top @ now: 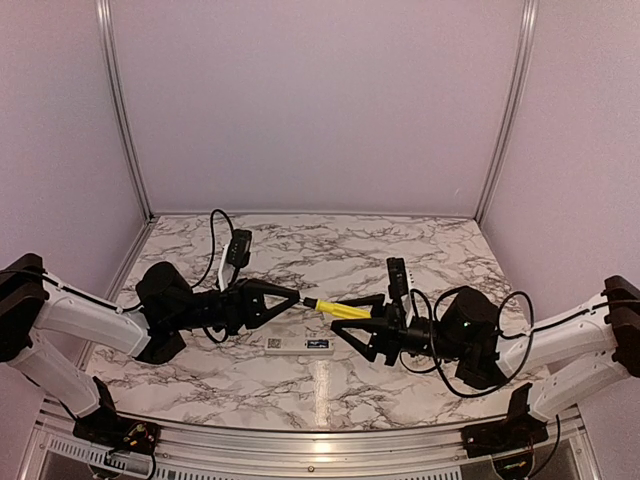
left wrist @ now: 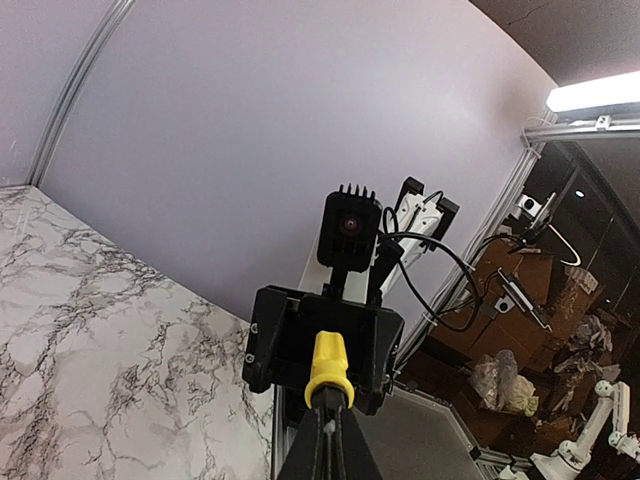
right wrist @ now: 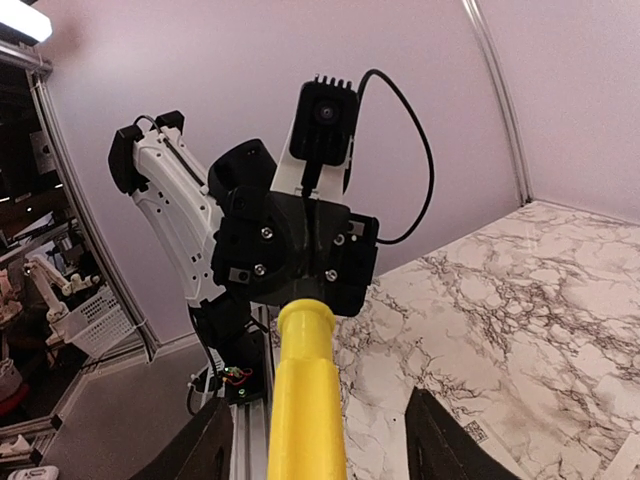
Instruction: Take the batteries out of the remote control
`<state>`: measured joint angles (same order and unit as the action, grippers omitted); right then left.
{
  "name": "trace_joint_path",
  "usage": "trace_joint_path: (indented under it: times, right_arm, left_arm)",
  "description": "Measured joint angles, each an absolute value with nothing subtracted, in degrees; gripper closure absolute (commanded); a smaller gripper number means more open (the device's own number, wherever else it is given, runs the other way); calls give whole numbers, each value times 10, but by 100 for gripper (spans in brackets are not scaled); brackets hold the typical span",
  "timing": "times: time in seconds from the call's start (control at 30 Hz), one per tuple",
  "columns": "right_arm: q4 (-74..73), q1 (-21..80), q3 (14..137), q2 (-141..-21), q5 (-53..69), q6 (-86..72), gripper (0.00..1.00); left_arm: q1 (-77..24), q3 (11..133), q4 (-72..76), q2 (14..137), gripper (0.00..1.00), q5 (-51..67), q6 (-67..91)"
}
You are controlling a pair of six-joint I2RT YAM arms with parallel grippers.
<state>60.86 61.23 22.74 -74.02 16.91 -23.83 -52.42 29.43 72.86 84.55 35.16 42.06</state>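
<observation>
The remote control (top: 300,344) is a slim white bar with an open battery compartment. It lies flat on the marble table (top: 400,250), just in front of both grippers. Its dark batteries are in view. My left gripper (top: 297,298) is shut on the dark shaft end of a yellow-handled screwdriver (top: 340,310) and holds it above the table. In the left wrist view the fingers (left wrist: 331,400) pinch just behind the yellow handle (left wrist: 329,365). My right gripper (top: 345,313) is open, its fingers wide on either side of the handle (right wrist: 305,400) and apart from it.
The two grippers face each other over the middle of the table, nearly touching. The left arm's body (right wrist: 290,250) fills the right wrist view and the right arm's body (left wrist: 320,340) fills the left wrist view. Lilac walls and metal posts enclose the table.
</observation>
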Motion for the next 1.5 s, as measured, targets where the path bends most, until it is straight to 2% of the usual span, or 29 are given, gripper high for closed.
trace_joint_path:
  times: [0.13, 0.57, 0.87, 1.2, 1.5]
  right_arm:
    - [607, 612, 231, -745, 172, -238, 59]
    - [609, 612, 256, -768, 187, -239, 75]
    - [617, 612, 265, -778, 194, -239, 77]
    - [631, 612, 266, -778, 203, -238, 69]
    - [640, 612, 266, -778, 205, -237, 72]
  left_arm:
    - [-533, 301, 706, 837, 100, 342, 411]
    - [-540, 302, 670, 826, 100, 320, 386]
    - [-543, 302, 667, 821, 100, 318, 381]
    - [-545, 302, 663, 812, 100, 309, 378]
    - [-545, 302, 657, 805, 100, 308, 372]
